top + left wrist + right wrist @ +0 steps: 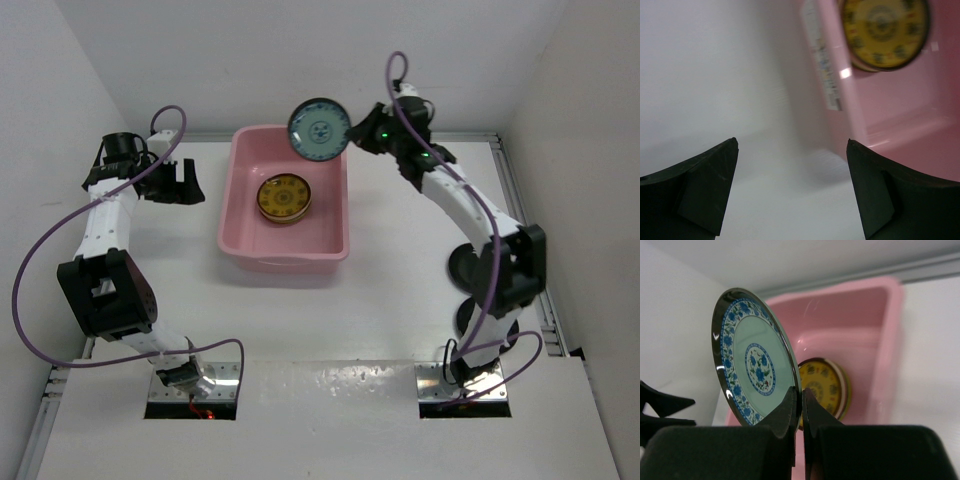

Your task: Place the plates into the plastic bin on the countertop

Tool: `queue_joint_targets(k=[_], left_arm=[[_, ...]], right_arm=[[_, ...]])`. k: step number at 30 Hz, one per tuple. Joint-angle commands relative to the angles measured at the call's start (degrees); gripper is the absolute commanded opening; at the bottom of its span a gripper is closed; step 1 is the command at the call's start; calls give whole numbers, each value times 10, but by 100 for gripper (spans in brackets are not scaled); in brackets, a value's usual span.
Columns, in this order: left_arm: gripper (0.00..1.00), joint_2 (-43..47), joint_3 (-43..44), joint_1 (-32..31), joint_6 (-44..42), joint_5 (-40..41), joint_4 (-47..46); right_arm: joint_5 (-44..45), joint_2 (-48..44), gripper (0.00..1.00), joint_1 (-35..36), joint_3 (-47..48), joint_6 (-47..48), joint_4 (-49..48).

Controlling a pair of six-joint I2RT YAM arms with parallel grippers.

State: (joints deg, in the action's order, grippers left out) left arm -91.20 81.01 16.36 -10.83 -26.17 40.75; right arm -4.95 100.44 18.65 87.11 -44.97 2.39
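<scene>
Seen from above, a pink bin (285,255) sits in the middle of a white bench (400,310), between two white robot arms. An amber plate (284,197) with a dark pattern lies flat on the bin's floor, near its middle.

The right gripper (801,399) is closed on the rim of a blue plate (752,360), with its two black fingers pinching the edge from both sides. The plate has a pale green face, a border of blue flowers and a blue flower medallion at its centre. It is held face up at a moderate tilt, raised in the air over the far right corner of the bin, and touches nothing but the fingers. In the right wrist view, the amber plate shows beyond and below it, inside the bin.

The left gripper (792,142) is spread wide and holds nothing. It is over bare bench just left of the bin, beside the far half of the bin's left wall and apart from it. Its wrist view looks past that wall, which carries a white label, to the amber plate inside.
</scene>
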Motion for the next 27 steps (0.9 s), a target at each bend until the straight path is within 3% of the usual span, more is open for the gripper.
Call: queue_joint_targets(k=[1,6,14,19,22,27], left_arm=[[90,44,13,19,-44,-251,19],[89,44,2,7,-32,-175,19],[89,59,-29,7,-27,-129,19],[89,59,-29,7,-22,-124,13],[89,59,-9,-4,-16,-93,13],[89,54,16,-26,-4,-48,13]], right_arm=[[-33,117,0,37,62,16,70],[-28,211,0,94,209,25,114],[35,276,0,115,236,22,114],[3,288,66,130,270,72,135],[1,256,79,134,271,115,139],[28,125,85,103,228,132,191]])
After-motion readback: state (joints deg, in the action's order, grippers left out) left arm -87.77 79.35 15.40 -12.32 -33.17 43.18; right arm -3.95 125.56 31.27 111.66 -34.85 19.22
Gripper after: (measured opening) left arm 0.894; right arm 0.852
